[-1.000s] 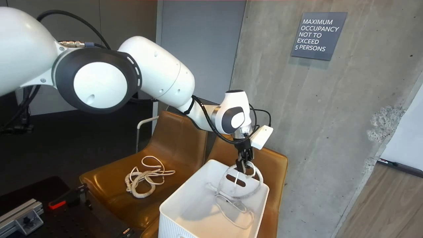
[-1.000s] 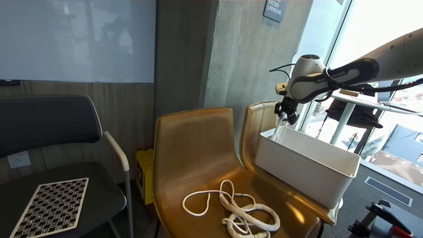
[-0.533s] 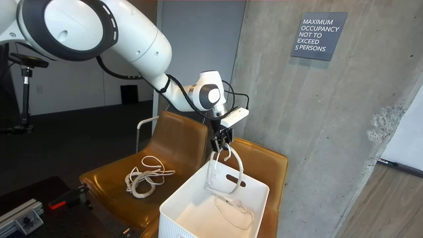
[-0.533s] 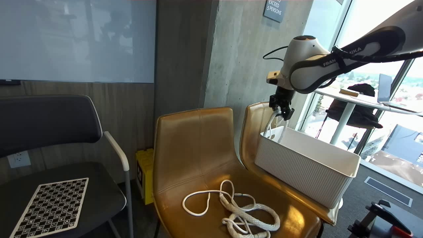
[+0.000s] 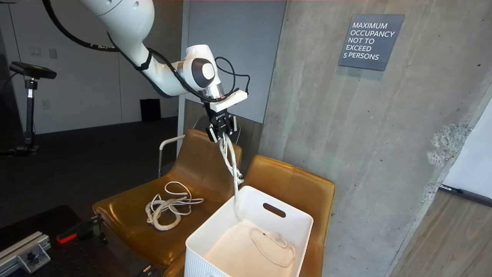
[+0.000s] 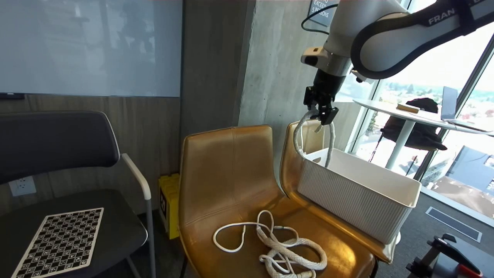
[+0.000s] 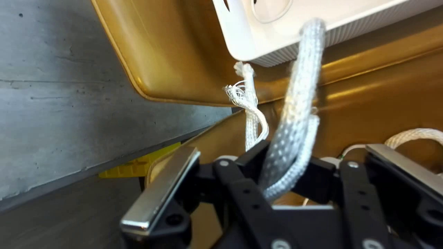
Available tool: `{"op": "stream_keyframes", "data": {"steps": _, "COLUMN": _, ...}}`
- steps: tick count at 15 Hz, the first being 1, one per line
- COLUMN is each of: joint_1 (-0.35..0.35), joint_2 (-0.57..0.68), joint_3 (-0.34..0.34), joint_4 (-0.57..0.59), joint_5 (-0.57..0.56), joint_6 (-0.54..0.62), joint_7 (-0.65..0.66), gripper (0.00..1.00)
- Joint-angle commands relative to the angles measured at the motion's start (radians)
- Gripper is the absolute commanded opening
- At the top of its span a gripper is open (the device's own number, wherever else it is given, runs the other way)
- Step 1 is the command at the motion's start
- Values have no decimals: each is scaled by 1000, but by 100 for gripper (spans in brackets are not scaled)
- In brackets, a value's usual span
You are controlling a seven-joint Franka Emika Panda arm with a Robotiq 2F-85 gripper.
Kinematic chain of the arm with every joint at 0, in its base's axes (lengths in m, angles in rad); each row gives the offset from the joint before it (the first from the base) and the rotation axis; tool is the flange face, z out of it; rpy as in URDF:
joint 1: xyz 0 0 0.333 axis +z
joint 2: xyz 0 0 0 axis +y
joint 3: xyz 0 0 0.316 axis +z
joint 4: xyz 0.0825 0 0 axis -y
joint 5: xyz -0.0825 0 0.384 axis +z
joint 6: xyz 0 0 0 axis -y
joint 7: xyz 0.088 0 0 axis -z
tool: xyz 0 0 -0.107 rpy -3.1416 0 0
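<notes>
White rope hangs in a loop from the fingers, which are closed tight and pinch it higher than the rim of a ribbed white bin, near its far left corner. One thick strand dips past the rim into the bin, and frayed ends dangle close to that corner. Inside, a thin white cord lies on the bin's floor.

A dark sign on the concrete wall reads "MAXIMUM OCCUPANCY NOT TO EXCEED 5 PERSONS". The robot arm shows "FRAN", the letters running into a black strap. In an exterior view, the black label on a yellow box at the left is too small to read.

The bin sits on the right tan chair; its left wall stands between the dipped strand and a second rope, tangled on the left tan chair. Farther left, in an exterior view, a dark chair carries a checkered board; at the far right, a round white surface carries a laptop. In an exterior view, a red-and-black clamp and a metal profile occupy the near left.
</notes>
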Motion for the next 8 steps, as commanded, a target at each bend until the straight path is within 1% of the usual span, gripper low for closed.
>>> {"op": "stream_keyframes", "data": {"steps": 1, "joint_1": 49, "joint_2": -141, "joint_3": 89, "joint_4": -112, "joint_5": -45, "joint_6": -32, "joint_7": 75, "gripper": 0}}
{"op": "stream_keyframes", "data": {"steps": 4, "joint_1": 109, "joint_2": -199, "joint_3": 169, "joint_4": -122, "joint_5": -46, "joint_6": -88, "joint_7": 130, "gripper": 0}}
{"op": "stream_keyframes", "data": {"steps": 8, "joint_1": 206, "joint_2": -243, "joint_3": 272, "joint_4": -76, "joint_5": -54, "joint_6": -211, "joint_7": 214, "gripper": 0}}
